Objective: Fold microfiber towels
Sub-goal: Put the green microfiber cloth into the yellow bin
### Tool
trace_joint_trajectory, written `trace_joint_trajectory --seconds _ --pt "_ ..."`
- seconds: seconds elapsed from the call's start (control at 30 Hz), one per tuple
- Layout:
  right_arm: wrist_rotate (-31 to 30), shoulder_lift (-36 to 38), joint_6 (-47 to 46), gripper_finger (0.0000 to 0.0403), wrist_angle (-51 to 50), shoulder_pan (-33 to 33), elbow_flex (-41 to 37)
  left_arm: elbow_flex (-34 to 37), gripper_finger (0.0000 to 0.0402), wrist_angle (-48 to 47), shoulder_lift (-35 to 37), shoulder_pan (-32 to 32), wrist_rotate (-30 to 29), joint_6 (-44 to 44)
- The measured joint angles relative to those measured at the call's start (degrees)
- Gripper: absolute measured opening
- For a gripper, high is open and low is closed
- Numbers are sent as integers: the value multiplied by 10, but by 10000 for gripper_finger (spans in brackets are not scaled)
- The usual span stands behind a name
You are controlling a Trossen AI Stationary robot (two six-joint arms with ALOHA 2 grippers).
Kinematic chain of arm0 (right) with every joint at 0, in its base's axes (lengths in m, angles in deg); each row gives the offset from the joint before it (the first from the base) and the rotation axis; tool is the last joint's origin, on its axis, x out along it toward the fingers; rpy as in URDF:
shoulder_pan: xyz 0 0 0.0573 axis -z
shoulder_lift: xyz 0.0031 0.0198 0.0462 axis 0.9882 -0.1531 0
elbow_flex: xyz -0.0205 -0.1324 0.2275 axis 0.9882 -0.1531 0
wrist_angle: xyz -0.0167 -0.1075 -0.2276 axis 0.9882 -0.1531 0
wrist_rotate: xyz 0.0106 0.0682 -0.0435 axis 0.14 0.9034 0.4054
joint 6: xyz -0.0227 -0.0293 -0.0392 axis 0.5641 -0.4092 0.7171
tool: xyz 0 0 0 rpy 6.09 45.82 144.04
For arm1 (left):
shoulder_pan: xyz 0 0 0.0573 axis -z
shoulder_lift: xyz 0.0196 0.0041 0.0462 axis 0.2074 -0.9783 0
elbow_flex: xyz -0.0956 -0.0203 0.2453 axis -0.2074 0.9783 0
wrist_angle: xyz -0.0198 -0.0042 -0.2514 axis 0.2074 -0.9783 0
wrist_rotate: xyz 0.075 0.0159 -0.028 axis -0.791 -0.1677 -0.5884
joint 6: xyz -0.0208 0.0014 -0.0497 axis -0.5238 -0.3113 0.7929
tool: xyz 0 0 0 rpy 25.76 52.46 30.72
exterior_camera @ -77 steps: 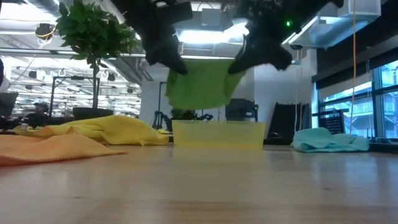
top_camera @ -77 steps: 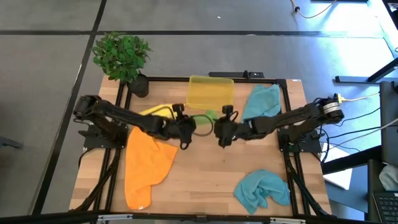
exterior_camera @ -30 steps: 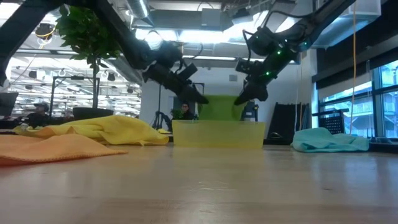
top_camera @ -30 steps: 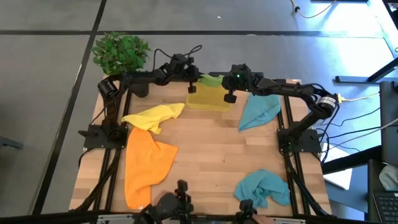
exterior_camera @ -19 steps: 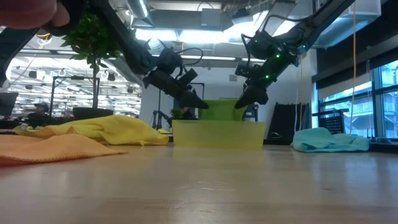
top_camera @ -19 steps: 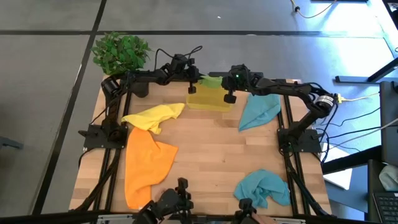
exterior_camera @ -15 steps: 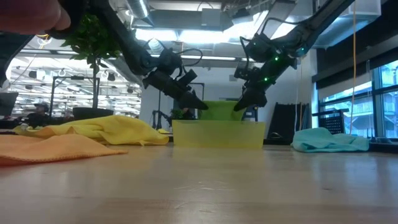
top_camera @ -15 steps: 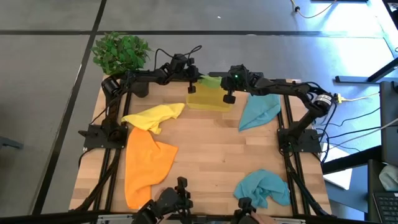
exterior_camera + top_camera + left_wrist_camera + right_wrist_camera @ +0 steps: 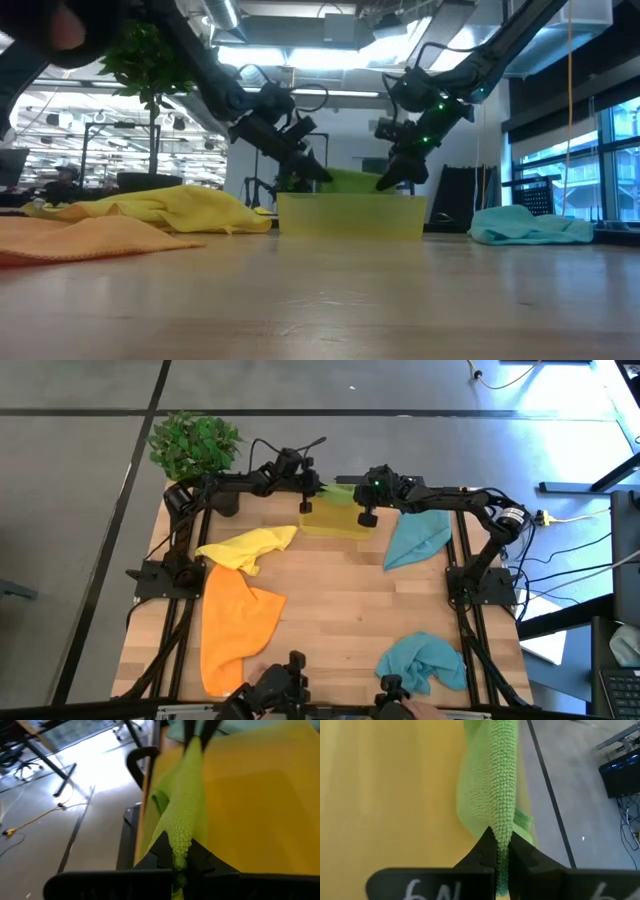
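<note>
A green microfiber towel [image 9: 340, 486] hangs stretched between my two grippers over the far part of the translucent yellow bin [image 9: 338, 518]. My left gripper [image 9: 320, 486] is shut on its left end, and my right gripper [image 9: 356, 488] is shut on its right end. In the low view the towel [image 9: 352, 181] shows just above the bin's rim, and the bin's wall hides its lower part. Lying on the table are a yellow towel [image 9: 250, 545], an orange towel [image 9: 235, 625] and two teal towels [image 9: 418, 535] [image 9: 425, 660]. My left gripper pinches the green towel's bunched upper edge at its left end [image 9: 179, 851] between its two fingers. The fingers slant down from the table's left. The edge runs drawn out toward the other gripper, and the cloth hangs below it over the bin. My right gripper pinches the same bunched upper edge at its right end [image 9: 501, 836] between its two fingers. It slants down from the table's right. The towel is held clear of the table, with its edge stretched between the two grippers.
A potted plant [image 9: 195, 448] stands at the table's far left corner. Dark devices [image 9: 285, 685] show at the near edge, and a blurred hand [image 9: 60, 25] is close to the low camera. Bare wood [image 9: 330, 600] lies in the table's middle.
My right gripper has gone down toward the bin with the green towel. The towel's stretched edge has sunk with it, and less of the cloth shows above the bin's rim than a second ago. Both grippers have stayed shut on it.
</note>
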Motion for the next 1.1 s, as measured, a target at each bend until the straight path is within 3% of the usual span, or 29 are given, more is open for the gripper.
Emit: trace_joint_trajectory --seconds 0.4,0.77,1.1 --pt "42 0 15 14 -48 -5 0 0 4 -44 0 18 0 -56" --pt "-50 0 25 14 26 -5 0 0 1 11 0 18 -96 -56" --pt "-26 -1 28 14 -5 -16 -11 0 3 -42 1 30 -69 -92"
